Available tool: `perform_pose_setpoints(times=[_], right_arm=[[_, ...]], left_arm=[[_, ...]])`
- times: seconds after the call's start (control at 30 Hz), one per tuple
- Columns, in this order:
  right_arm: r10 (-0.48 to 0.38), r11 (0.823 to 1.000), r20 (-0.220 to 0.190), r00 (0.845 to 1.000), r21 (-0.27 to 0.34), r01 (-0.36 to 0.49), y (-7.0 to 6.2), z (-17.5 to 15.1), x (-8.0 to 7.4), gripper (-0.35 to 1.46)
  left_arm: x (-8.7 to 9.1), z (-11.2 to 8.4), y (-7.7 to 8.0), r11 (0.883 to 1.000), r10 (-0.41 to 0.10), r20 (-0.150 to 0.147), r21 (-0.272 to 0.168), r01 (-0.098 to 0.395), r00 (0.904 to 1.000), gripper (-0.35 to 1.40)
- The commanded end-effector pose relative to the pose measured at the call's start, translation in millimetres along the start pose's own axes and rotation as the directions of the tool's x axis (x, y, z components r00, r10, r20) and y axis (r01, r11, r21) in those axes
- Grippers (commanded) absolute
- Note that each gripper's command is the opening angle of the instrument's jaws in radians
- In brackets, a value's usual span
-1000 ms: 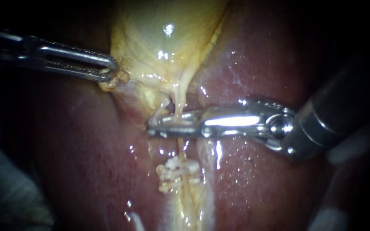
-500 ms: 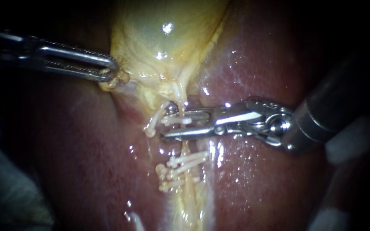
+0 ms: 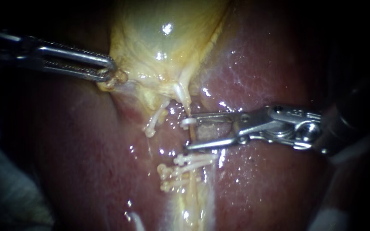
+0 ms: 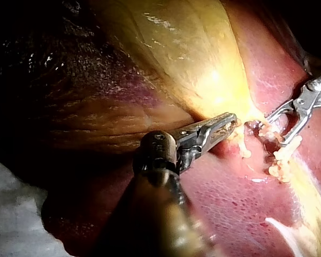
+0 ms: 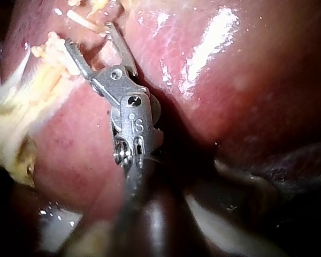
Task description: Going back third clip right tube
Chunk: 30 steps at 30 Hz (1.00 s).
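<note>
Between the tips of our right instrument (image 3: 188, 135) the gap is wide. The jaws stand well apart and grip nothing, and wet red liver (image 3: 270, 60) shows through the opening. The jaws are two thin bright metal bars that meet at a shiny round pivot.

- A small white clip (image 3: 187, 123) sits at the upper jaw's tip. We cannot tell whether the two are touching or only just beside each other.
- The clip lies on the right tube (image 3: 182, 96), a pale, slick strand that comes down from the gallbladder (image 3: 163, 38).
- Whether the clip closes fully round the tube is too small to make out.
- Below the clip, the tube crosses the gap near the jaw tips as a thin brownish line and is hard to follow.
- Just past the lower jaw, at least three more white clips (image 3: 193, 159) with knobbed ends lie close together across a yellowish band.
- Another white clip (image 3: 153, 125) hangs on a second strand, on the far side of the right tube from the jaws.

Our left instrument (image 3: 111, 72) is well apart from the right one. Its long slotted metal jaws are closed on a nub of the gallbladder's yellow edge. Its shaft is cut off at the view's edge, and the right instrument's shaft fades into shadow.

The gallbladder is yellow-green, smooth and glossy. The liver is dark red and finely mottled, with wet glints. The left wrist view shows a white cloth (image 4: 13, 214) beside the liver; it is blurred.
</note>
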Motion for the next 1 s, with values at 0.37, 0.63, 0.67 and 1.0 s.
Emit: perform_pose_setpoints(times=[0.37,0.63,0.67,1.0], right_arm=[[-0.184,0.982,0.068,0.981,-0.027,0.186,-2.6,-4.4,3.7,0.49],[-0.25,0.968,0.069,0.966,-0.016,0.252,-3.8,-6.7,4.9,0.49],[-0.261,0.965,0.069,0.963,-0.014,0.262,-3.9,-6.9,5.0,0.49],[-0.291,0.956,0.073,0.954,-0.016,0.292,-4.1,-9.0,5.8,0.49]], left_arm=[[0.0,-0.1,0.0,1.0,0.0,0.001,-0.001,0.0,1.0,-0.35],[0.0,-0.1,-0.1,1.0,0.0,0.001,-0.001,0.0,1.0,-0.35],[0.0,-0.1,-0.2,1.0,0.0,0.001,-0.001,0.0,1.0,-0.35],[-1.2,2.7,-2.0,1.0,0.011,-0.006,0.006,-0.011,0.9999,-0.35]])
